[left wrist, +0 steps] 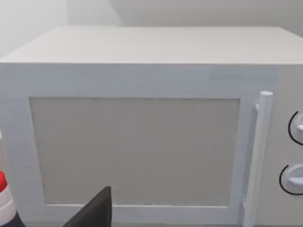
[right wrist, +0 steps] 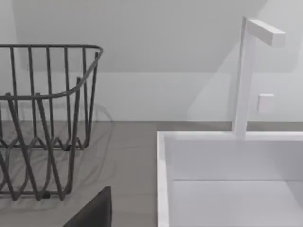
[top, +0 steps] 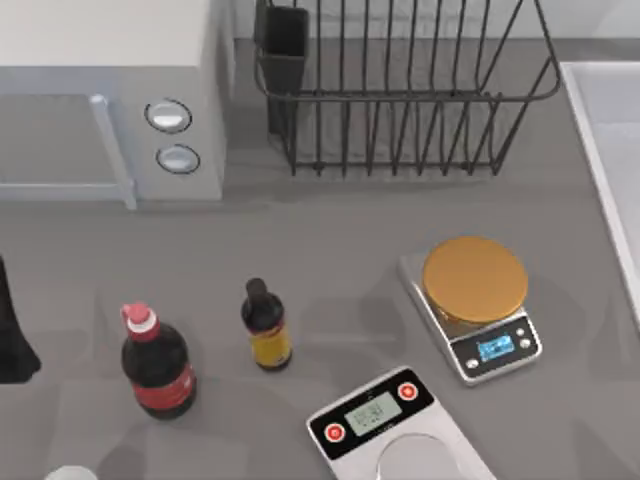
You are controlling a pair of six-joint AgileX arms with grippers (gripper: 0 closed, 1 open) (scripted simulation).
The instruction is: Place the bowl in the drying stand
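Note:
The drying stand (top: 400, 95) is a black wire rack at the back of the table, right of centre, with a dark utensil cup (top: 283, 60) at its left corner. Nothing lies inside it. Its flared end also appears in the right wrist view as the drying stand (right wrist: 42, 118). A white rounded rim (top: 70, 472) pokes in at the front left edge; I cannot tell whether it is the bowl. My left arm (top: 12, 335) is a dark shape at the table's left edge, and my left gripper (left wrist: 94, 213) faces the microwave. My right gripper (right wrist: 94, 210) looks toward the rack's end and the sink.
A white microwave (top: 110, 90) fills the back left. A cola bottle (top: 157, 362) and a small dark bottle (top: 266, 325) stand at the front left. A scale with a round tan plate (top: 475, 300) and a black-faced scale (top: 385, 425) lie front right. A white sink (right wrist: 227, 179) borders the right.

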